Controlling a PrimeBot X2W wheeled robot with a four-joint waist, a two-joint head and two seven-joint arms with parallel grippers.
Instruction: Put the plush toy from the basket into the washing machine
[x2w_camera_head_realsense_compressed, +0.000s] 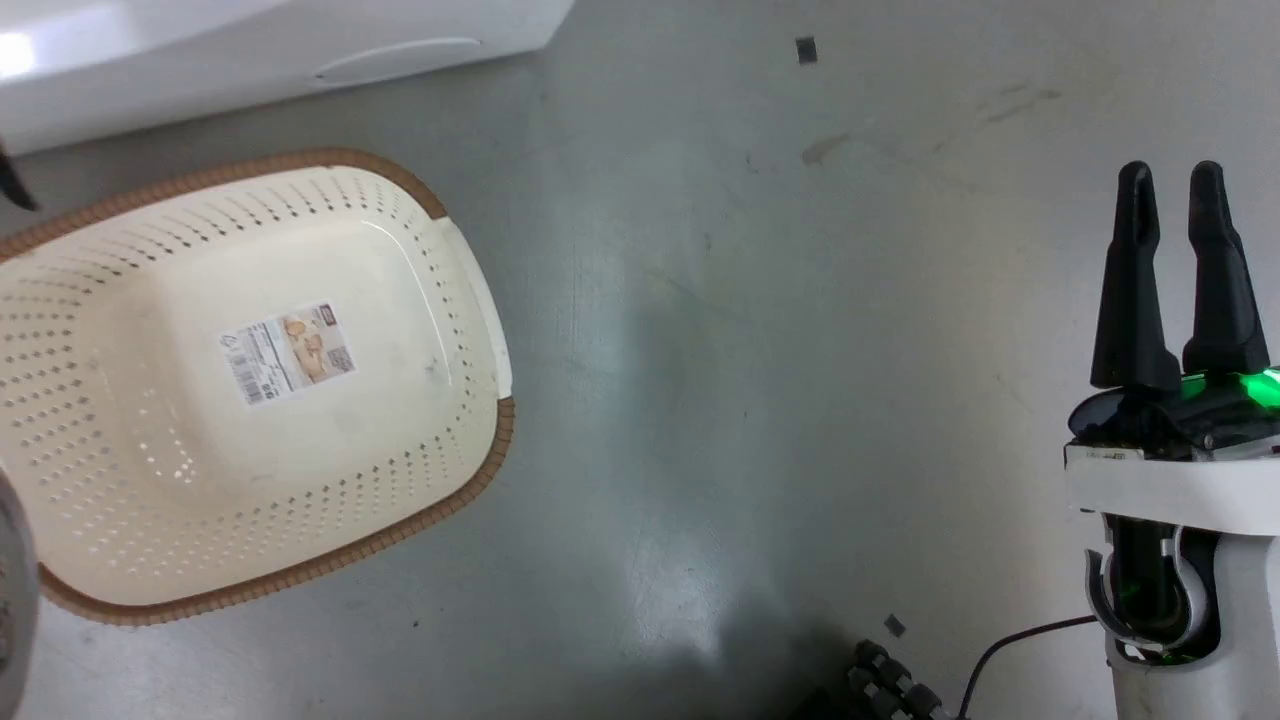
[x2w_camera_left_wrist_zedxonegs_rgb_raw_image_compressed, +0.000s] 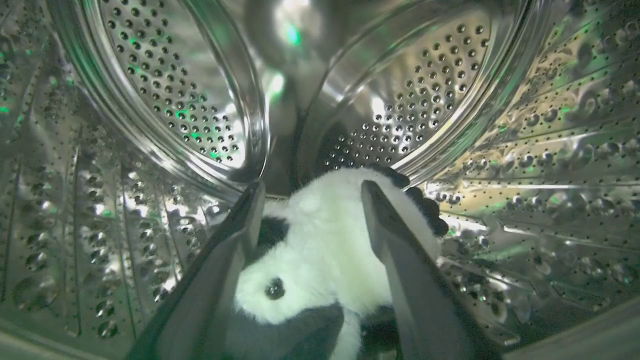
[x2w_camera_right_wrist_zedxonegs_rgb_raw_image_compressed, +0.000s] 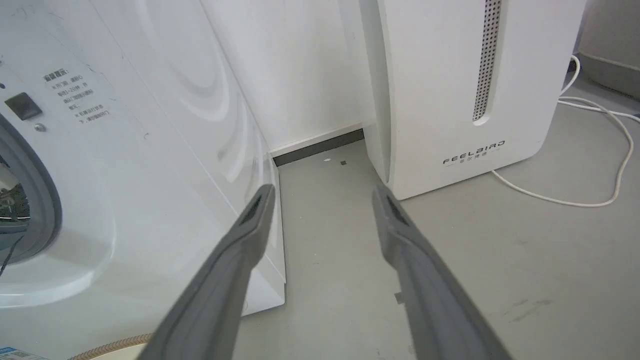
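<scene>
Release step, by my read: plush toy (x2w_camera_left_wrist_zedxonegs_rgb_raw_image_compressed: 325, 250) sits deep in the washing machine (x2w_camera_right_wrist_zedxonegs_rgb_raw_image_compressed: 150, 150), low in the steel drum (x2w_camera_left_wrist_zedxonegs_rgb_raw_image_compressed: 525, 165) toward its far wall. To do it well, spread wide, let it settle on the drum floor, back straight out without dragging fur. Left gripper (x2w_camera_left_wrist_zedxonegs_rgb_raw_image_compressed: 311, 186): fingers (x2w_camera_left_wrist_zedxonegs_rgb_raw_image_compressed: 215, 280) fairly wide, straddling the plush toy, fur touching both inner faces; pinched or let go, cannot tell. Right gripper (x2w_camera_head_realsense_compressed: 1170, 180) fully open, holding nothing. Basket (x2w_camera_head_realsense_compressed: 470, 470) holds just its paper label (x2w_camera_head_realsense_compressed: 287, 352).
</scene>
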